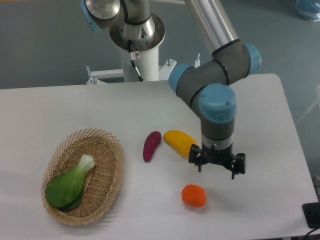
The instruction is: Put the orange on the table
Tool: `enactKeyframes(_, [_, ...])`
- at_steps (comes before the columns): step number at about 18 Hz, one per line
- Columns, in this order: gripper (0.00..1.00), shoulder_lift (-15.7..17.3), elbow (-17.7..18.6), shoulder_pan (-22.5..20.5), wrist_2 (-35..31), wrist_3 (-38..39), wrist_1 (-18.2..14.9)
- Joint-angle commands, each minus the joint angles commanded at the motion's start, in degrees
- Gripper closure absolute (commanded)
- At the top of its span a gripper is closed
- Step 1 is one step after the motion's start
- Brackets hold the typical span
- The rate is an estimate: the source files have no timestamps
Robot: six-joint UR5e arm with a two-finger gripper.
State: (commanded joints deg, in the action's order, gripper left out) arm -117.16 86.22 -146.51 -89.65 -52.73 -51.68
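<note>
Orange (193,195) down on table (260,100), gripper (217,165) above, jaws apart.
Risk: fruit rolls if arm clips it.

Orange (193,195) open all round — mango (181,142) near, behind.

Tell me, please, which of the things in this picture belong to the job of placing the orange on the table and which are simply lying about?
Belonging to the job:
- orange, resting on the table
- table
- pincer, jaws spread, holding nothing

Just lying about:
- yellow fruit
- purple eggplant
- wicker basket
- leafy green vegetable in the basket
</note>
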Motion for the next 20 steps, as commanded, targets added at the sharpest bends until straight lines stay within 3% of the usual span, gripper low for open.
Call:
enactKeyframes(10, [0.0,2.8,0.5,-2.6,1.3,-15.2,-4.7])
enactKeyframes(20, [0.0,3.3,1.2,-2.4,1.1,-15.8,-4.6])
